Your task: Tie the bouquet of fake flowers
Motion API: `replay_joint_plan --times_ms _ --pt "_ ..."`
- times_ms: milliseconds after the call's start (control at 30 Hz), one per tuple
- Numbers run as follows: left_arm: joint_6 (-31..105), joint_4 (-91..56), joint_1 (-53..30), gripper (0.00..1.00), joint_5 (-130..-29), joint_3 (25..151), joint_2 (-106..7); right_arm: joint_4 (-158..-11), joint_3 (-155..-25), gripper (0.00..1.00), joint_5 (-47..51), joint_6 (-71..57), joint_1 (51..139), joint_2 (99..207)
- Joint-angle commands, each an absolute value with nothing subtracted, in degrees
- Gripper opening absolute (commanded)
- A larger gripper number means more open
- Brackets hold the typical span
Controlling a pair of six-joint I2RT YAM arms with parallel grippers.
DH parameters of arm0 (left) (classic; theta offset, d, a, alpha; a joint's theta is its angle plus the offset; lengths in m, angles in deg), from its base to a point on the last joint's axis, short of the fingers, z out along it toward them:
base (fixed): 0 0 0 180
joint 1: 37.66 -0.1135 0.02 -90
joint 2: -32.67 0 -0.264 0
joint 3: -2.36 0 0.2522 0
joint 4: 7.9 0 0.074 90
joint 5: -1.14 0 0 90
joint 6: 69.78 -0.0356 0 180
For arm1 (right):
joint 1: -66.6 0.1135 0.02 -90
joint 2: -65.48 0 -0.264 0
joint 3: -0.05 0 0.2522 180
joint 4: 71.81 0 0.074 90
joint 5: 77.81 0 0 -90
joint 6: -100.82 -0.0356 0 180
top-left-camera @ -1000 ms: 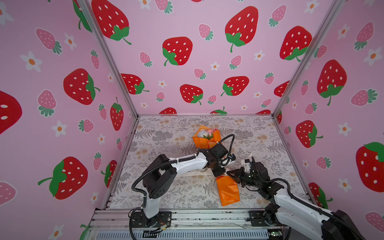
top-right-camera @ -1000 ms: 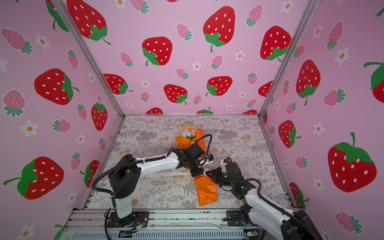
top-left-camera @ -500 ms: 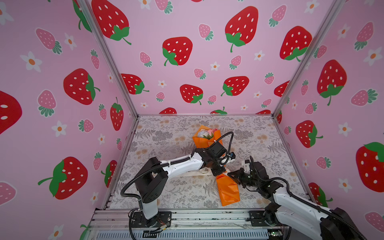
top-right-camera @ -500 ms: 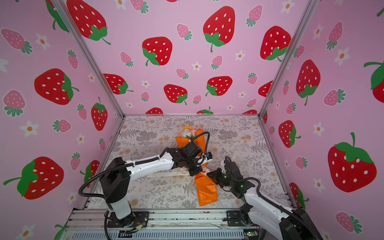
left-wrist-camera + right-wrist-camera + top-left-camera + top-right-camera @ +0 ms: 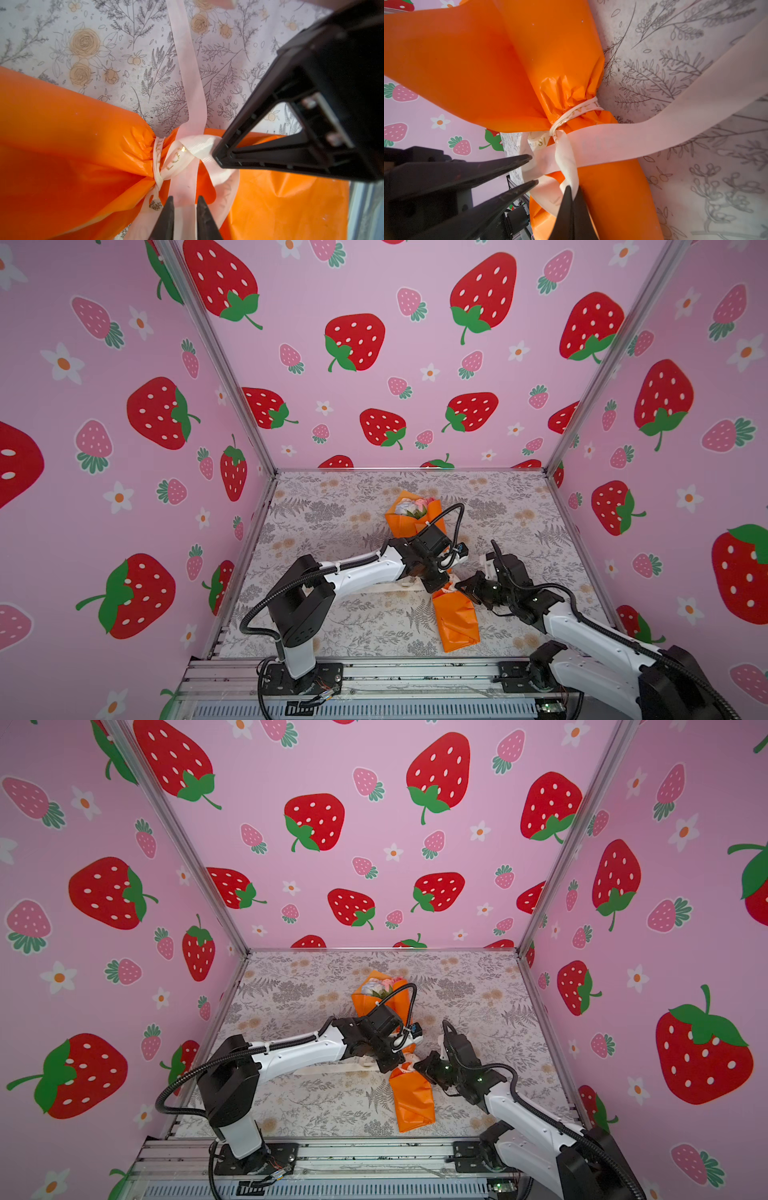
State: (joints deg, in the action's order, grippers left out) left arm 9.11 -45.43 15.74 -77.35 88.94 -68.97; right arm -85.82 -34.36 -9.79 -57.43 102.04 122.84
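The bouquet (image 5: 455,622) lies flat on the floral-printed table (image 5: 332,510), about midway between the side walls, its length running front to back at a slight slant. Its flower end points to the back wall, where white and pink roses (image 5: 411,506) with green leaves peep from a flared collar of orange paper (image 5: 409,1100) (glossy, lightly creased). The wrap is gathered into tight pleats at the waist, where a cream ribbon (image 5: 158,158) circles it. It widens again into a flat tail toward the front.
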Motion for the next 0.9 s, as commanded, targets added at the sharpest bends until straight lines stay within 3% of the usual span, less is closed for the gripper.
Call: replay_joint_plan --times_ms 0,267,867 --pt "8.59 -44.64 15.61 0.3 -75.61 88.26 -66.89 -88.95 -35.25 0.01 -8.56 -55.8 101.84 122.43" --pt "5.32 -48.17 16.46 0.38 -76.68 92.93 -70.43 -88.34 -35.5 0.01 -8.63 -56.06 101.84 122.05" --pt "2.39 -52.97 18.13 0.41 -82.82 99.49 -77.11 -85.82 -35.16 0.01 -9.34 -57.38 101.8 121.82"
